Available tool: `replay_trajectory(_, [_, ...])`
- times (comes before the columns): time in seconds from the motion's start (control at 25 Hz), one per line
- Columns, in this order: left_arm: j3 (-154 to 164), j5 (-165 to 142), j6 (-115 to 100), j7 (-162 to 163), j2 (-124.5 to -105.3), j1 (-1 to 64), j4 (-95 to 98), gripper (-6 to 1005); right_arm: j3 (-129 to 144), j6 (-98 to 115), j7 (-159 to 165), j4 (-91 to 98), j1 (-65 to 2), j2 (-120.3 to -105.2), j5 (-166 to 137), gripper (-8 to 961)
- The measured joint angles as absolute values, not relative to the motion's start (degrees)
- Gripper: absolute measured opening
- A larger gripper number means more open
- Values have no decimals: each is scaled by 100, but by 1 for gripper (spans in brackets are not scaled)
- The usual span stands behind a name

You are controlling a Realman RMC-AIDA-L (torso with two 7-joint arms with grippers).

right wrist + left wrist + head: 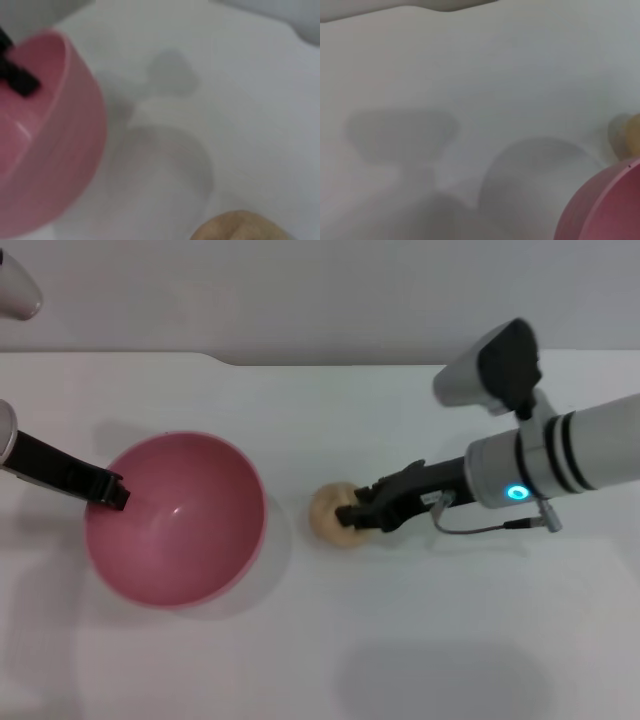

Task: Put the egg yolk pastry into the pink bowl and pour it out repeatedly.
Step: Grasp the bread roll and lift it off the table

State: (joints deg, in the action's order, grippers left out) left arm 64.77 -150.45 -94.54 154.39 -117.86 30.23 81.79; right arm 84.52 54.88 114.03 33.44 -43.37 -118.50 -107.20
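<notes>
While left hand [112, 490] grips pink bowl [175, 518] rim, right hand [358, 516] pinches egg yolk pastry [334, 515].

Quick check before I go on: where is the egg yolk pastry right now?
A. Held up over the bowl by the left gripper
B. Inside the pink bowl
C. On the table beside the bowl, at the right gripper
C: the egg yolk pastry sits on the table beside the pink bowl, with the right gripper at it; the bowl is empty and the left gripper is at the bowl's rim.
</notes>
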Motion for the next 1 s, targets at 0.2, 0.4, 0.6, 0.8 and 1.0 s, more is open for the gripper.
replay_trajectory(0.2, [6484,-15047,-9276,15440,-11786,3234,7843,-2,7787,6060,11402,4001,-3919,-11692,-10765,337])
replay_trajectory(0.4, [6710,-15050,-9081,15431,-11786,3665,7197,-2,6892,6867,11406,4919,-3394,-11480,-10848,287])
replay_trajectory(0.6, [7034,-15041,-8808,15475,-11822,4182,6583,-1,5980,7810,11390,6237,-3149,-11466,-11743,234])
replay_trajectory(0.8, [7430,-15031,-8625,15723,-11867,4590,6229,-2,5789,8803,11365,7086,-3278,-11565,-11979,149])
replay_trajectory(1.0, [7870,-14995,-8466,16021,-11901,4848,6051,-1,6118,9264,11359,7465,-3598,-11820,-12331,81])
